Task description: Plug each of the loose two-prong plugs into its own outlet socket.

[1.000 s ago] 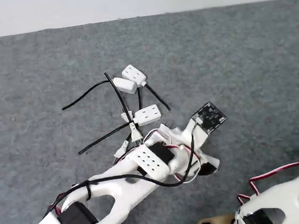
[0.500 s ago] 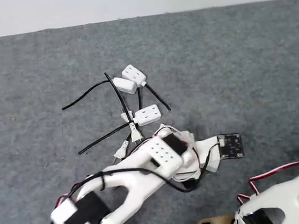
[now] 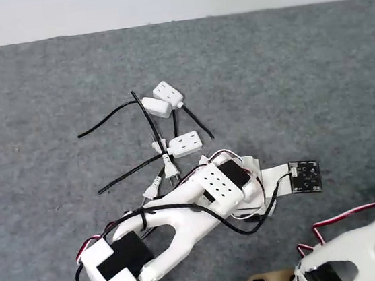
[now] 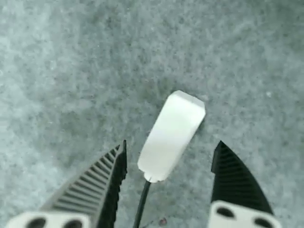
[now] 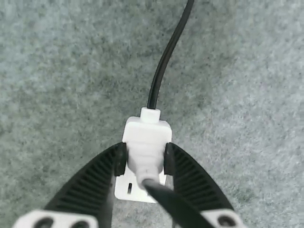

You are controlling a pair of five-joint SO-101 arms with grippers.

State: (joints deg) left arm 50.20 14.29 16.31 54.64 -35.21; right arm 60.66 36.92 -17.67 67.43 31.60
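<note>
A: Where does the left gripper (image 4: 172, 142) stand?

B: Over the grey carpet (image 4: 66, 57), jaws spread wide and gripping nothing. A white block (image 4: 173, 130) on a black lead lies flat between them, touching neither (plug end or socket end, I can't tell from here).

A: And the right gripper (image 5: 145, 153)?

B: Clenched on a white plug (image 5: 146, 135), with its black cord (image 5: 166, 57) running away from the jaws. Just under the plug sits a white socket face (image 5: 124, 189) with a slot showing. I can't tell whether the prongs are home.

A: The rest?

B: The high view has a far outlet block (image 3: 167, 93) and a near outlet block (image 3: 186, 143) among the black leads. A small loose plug (image 3: 171, 171) lies just beside the left arm (image 3: 201, 196).

A: How will they handle?

B: Light, hard, smooth plastic, I'd judge, so apt to slide or twist in the pads. Take the body across its broad flat sides, never by the cord, which looks springy enough to drag it off line, and keep the thin prongs square to the slots
</note>
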